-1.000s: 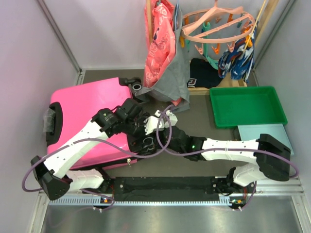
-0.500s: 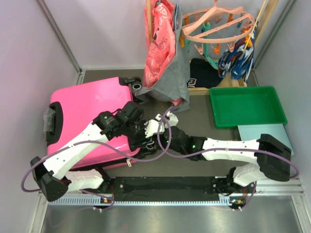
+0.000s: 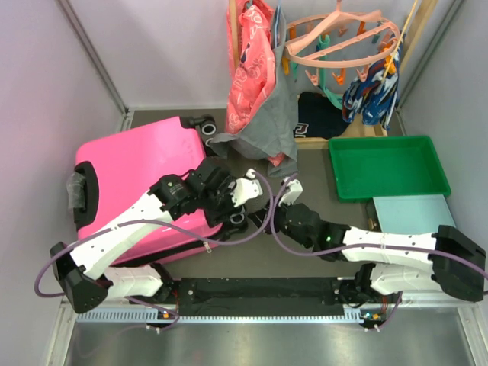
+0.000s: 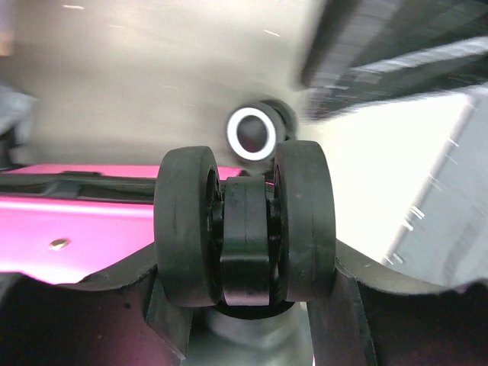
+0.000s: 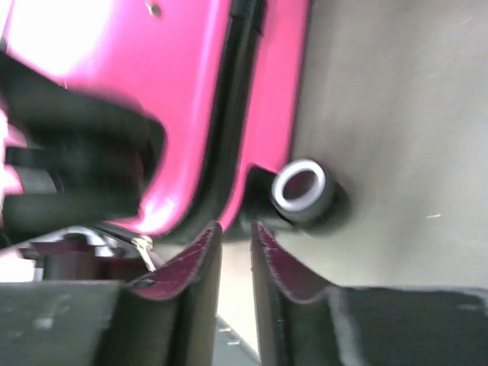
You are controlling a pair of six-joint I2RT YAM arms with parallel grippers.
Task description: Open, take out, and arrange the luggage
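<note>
Starting at the left, I am seeing the luggage (image 3: 130,171) lying flat on the surface (image 3: 313,171) with its pink shell facing up and its two halves together, so I am judging that the opening has not begun. My left hand (image 4: 248,301) is reaching across the shell to the near right corner. In the left wrist view its fingers (image 4: 171,320) are pressing on either side of a black caster wheel (image 4: 244,229), so I am reading it as clamped on that wheel rather than on a zipper pull. Moving right, my right hand (image 5: 235,232) is hovering just beside the same corner, with its maroon pads (image 5: 191,267) a narrow slit apart and nothing between them. Ahead of it the black zipper trim (image 5: 238,91) is running closed along the pink edge. Further right, the green tray (image 3: 385,164) and the pale teal box (image 3: 412,207) are sitting with nothing laid out on them that I can see. I am therefore counting the whole job as ahead: unzipping, lifting the lid, taking the contents out and arranging them.
</note>
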